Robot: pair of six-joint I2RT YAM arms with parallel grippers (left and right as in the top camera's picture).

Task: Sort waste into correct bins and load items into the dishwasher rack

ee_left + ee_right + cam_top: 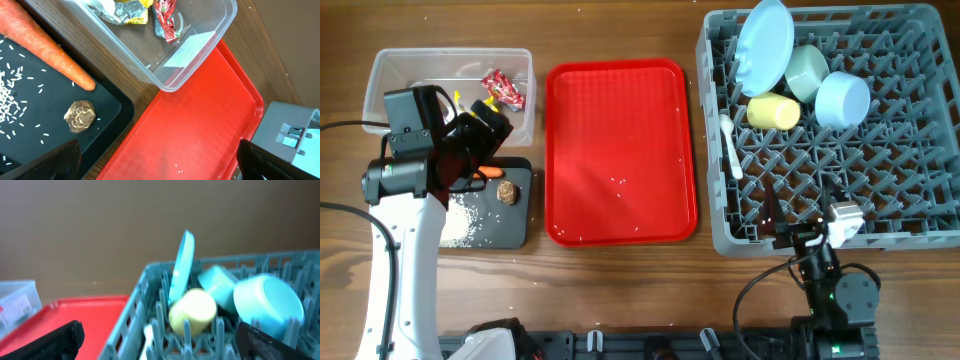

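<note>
Over the wooden tabletop (620, 300), the left jaws are being held apart. The orange carrot (45, 47) is being borne on the black tray (112, 102) ahead-left of them, diagonal, tip nearest. The right jaws, also apart, are being held before the dishwasher rack (137, 312).

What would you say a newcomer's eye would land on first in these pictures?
Most likely the flat red tray in the middle of the table. Next comes the big grey dishwasher rack on the right, where the light-blue plate stands on edge beside the yellow cup. On the left, an orange carrot lies on the black tray.
</note>
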